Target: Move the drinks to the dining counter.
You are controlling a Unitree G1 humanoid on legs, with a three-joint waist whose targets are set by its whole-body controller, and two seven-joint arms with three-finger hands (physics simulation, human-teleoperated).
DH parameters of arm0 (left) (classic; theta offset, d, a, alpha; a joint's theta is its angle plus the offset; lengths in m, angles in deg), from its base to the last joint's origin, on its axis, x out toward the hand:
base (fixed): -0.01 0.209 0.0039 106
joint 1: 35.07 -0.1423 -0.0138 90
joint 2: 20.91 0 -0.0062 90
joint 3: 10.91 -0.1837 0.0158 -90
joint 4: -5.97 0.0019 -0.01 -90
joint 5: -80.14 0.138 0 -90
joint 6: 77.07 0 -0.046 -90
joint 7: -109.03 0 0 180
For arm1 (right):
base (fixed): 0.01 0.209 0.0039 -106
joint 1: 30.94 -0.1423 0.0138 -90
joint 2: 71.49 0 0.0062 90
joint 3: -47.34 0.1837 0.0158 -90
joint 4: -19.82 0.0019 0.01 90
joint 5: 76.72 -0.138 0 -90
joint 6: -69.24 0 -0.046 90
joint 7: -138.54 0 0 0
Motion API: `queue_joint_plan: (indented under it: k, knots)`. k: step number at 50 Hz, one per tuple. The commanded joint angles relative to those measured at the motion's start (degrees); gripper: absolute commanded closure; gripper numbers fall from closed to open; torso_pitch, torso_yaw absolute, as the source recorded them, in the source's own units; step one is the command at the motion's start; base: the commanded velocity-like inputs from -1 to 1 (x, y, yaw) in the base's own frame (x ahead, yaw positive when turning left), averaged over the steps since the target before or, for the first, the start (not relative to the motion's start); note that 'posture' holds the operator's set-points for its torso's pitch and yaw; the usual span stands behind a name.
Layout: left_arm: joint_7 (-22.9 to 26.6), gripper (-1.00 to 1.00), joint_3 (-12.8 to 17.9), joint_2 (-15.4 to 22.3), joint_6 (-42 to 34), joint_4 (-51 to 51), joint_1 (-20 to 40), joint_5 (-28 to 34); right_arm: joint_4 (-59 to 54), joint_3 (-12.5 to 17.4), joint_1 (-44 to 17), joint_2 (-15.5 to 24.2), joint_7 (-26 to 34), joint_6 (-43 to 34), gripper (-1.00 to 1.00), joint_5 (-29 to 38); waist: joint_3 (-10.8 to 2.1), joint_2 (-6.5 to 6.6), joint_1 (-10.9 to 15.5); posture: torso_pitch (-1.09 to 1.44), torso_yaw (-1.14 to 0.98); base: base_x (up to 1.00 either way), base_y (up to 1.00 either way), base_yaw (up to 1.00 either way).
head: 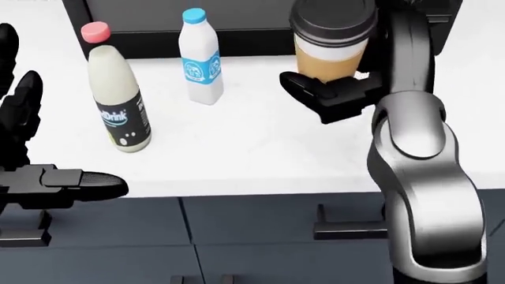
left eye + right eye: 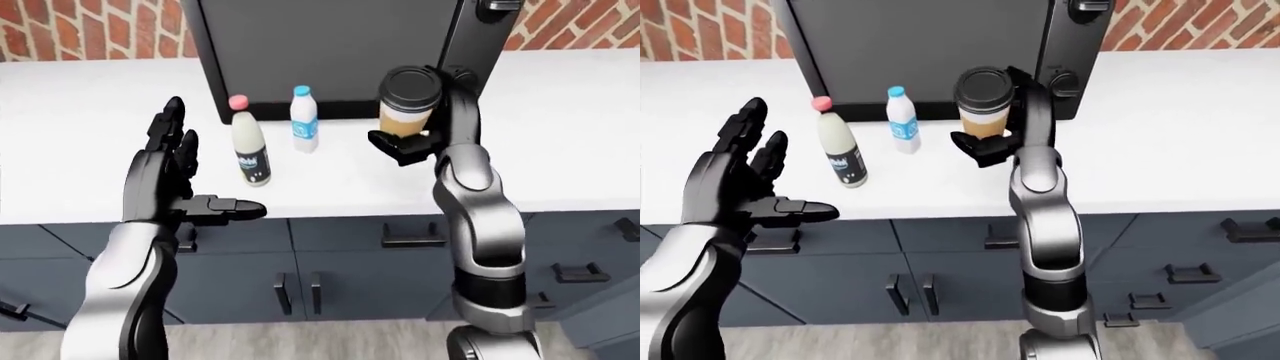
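White bench (image 2: 560, 150) is carrying two of your drinks while the third is sitting in your grip. Your right hand (image 1: 339, 89) is clamping its fingers round the paper coffee cup (image 1: 331, 44), holding it upright and clear of the bench surface, in the head view's upper middle, against the dark microwave (image 2: 330, 52). The cup is wearing a black lid (image 2: 411, 84) over a tan sleeve.

Your left hand (image 2: 175, 184) is hanging open at the left of the left-eye view, fingers spread upward and thumb pointing right, touching nothing. It is hovering near the bench edge, above the grey drawers (image 2: 340, 225).

Standing upright on the bench, the pink-capped bottle (image 1: 116, 94) is just right of that hand. The blue-capped bottle (image 1: 198, 56) is standing near it, closer to the microwave, between the pink-capped bottle and the lifted cup. Red brick wall (image 2: 90, 34) is showing along the top.
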Motion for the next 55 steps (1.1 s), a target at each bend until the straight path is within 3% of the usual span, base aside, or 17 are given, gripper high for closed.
queue_joint_plan:
  k: [1, 10, 21, 40, 44, 47, 55]
  knots:
    - [-0.05, -1.00, -0.61, 0.21, 1.73, -1.28, 1.80, 0.98, 4.47, 0.17, -2.10, 0.25, 0.22, -1.64, 0.97, -0.27, -1.36, 0.08, -0.04, 0.00, 0.00, 0.00, 0.00, 0.00]
    - [-1.76, -1.00, -4.72, -1.53, 3.03, 5.37, 5.16, 7.83, 10.91, -0.59, -3.14, -0.07, 0.56, -6.45, 0.97, -0.23, -1.28, -0.10, -0.07, 0.00, 0.00, 0.00, 0.00, 0.00]
    - [-2.87, -1.00, -8.02, -4.22, 8.78, 15.78, 9.13, 11.33, 10.44, -0.27, -2.92, -0.09, 0.95, -5.29, 0.97, 0.22, -1.18, -0.25, -0.18, 0.00, 0.00, 0.00, 0.00, 0.00]
    - [-4.10, -1.00, -8.54, -4.85, 14.33, 28.75, 13.39, 11.99, 9.91, -0.72, -4.17, -0.41, 1.37, -5.83, 0.97, 0.91, -1.31, -0.26, -0.28, 0.00, 0.00, 0.00, 0.00, 0.00]
    - [-4.29, -0.83, -8.12, -4.42, 15.55, 31.67, 14.39, 11.75, 10.07, -0.70, -4.29, -0.38, 1.37, -6.03, 0.97, 0.90, -1.28, -0.22, -0.22, 0.00, 0.00, 0.00, 0.00, 0.00]
    - [-4.69, -0.84, -8.26, -4.28, 17.22, 34.93, 15.31, 11.79, 10.17, -0.72, -4.32, -0.39, 1.33, -6.12, 0.97, 0.88, -1.32, -0.18, -0.25, 0.00, 0.00, 0.00, 0.00, 0.00]
    - [-5.58, -0.43, -8.59, -4.35, 20.26, 41.60, 18.45, 11.90, 10.05, -0.57, -4.17, -0.44, 1.11, -5.83, 0.97, 0.69, -1.40, -0.25, -0.24, 0.00, 0.00, 0.00, 0.00, 0.00]
